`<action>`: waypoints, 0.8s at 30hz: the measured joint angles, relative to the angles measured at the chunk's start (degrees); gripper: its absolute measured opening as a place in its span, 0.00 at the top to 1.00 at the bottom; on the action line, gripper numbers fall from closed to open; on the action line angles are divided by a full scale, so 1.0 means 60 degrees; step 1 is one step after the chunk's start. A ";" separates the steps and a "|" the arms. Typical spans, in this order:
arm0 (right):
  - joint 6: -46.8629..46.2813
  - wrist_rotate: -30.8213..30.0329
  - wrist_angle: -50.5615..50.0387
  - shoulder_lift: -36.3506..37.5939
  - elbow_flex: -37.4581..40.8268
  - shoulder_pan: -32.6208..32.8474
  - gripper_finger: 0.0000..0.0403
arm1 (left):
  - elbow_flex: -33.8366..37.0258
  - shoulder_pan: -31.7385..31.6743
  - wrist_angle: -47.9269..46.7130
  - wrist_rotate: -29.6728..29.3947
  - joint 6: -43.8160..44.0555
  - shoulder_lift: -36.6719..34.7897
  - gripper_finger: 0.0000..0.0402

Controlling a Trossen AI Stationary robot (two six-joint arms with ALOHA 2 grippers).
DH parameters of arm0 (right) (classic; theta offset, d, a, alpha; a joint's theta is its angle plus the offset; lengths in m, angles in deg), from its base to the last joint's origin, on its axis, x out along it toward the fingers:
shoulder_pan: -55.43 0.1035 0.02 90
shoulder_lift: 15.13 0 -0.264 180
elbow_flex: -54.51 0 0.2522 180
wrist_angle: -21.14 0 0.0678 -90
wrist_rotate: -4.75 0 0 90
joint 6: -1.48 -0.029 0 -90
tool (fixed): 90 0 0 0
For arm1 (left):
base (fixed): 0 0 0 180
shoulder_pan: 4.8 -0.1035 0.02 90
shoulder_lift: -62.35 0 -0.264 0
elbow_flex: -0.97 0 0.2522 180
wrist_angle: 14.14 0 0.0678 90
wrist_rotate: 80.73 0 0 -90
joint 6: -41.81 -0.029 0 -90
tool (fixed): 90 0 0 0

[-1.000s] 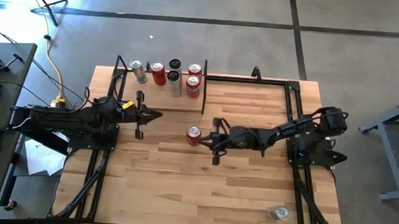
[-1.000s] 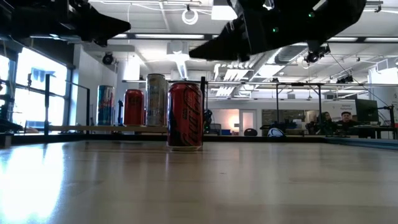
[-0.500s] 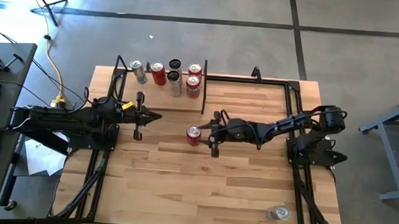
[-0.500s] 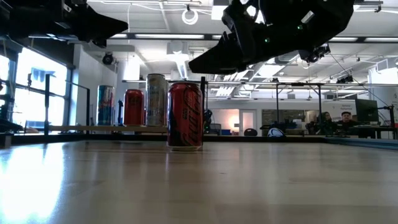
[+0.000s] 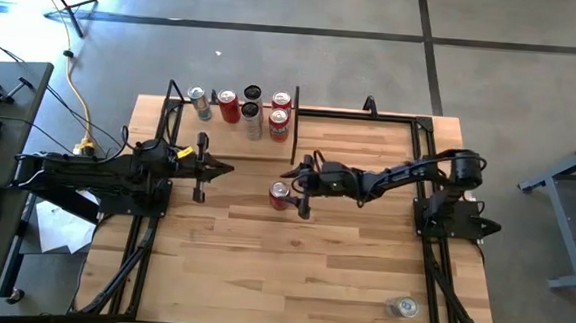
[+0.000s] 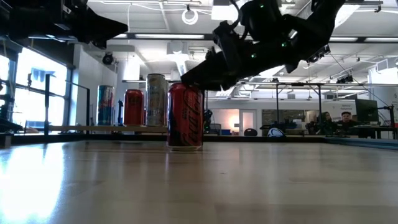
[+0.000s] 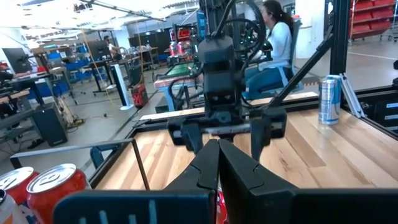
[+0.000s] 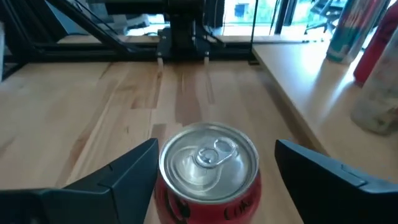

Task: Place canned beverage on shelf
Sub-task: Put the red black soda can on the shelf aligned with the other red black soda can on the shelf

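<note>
From above, we see the red can (image 5: 280, 194) standing upright on the wooden table (image 5: 341, 275), near the middle and a little toward the far edge, just in front of the shelf (image 5: 231, 136). The shelf sits at the table's far left corner and carries several upright cans (image 5: 251, 112) along its back. The right gripper (image 5: 297, 189) reaches in from the right, its fingers spread, just beside the red can on its right. The left gripper (image 5: 206, 167) waits over the left half of the table with its jaws pressed together, pointing toward the can but well apart from it. A silver can (image 5: 402, 307) stands alone near the near right corner.

At table height, we see the red can (image 6: 185, 116) resting on the tabletop, with the right gripper (image 6: 198, 74) slanting down to its upper rim from the right; we cannot tell here whether it touches. The shelf cans (image 6: 132, 107) stand behind on the shelf board (image 6: 106, 129). People (image 6: 336, 121) sit at desks in the room beyond.

From the left wrist, we see its own fingers (image 7: 214, 171) closed together, the right arm opposite, and a silver-blue can (image 7: 328, 99) farther off. A seated person (image 7: 273, 40) shows behind.

From the right wrist, we see the red can's lid (image 8: 209, 154) between the two spread fingers (image 8: 118, 173), neither pressing its side.
</note>
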 joint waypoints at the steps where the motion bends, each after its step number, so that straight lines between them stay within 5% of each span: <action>1: -0.0008 0.0049 -0.0009 -0.0150 -0.0087 -0.0011 0.24 | 0.0000 0.0000 -0.0010 0.0000 0.0003 0.0000 1.00; 16: -0.0047 0.0422 -0.0029 -0.0978 -0.0719 -0.0029 0.24 | 0.0000 -0.0004 -0.0303 -0.0026 0.0243 -0.0014 1.00; 24: -0.0289 -0.0052 -0.0206 -0.1025 -0.1158 0.0409 0.39 | 0.0000 -0.0004 -0.0459 -0.0408 0.0171 -0.0511 1.00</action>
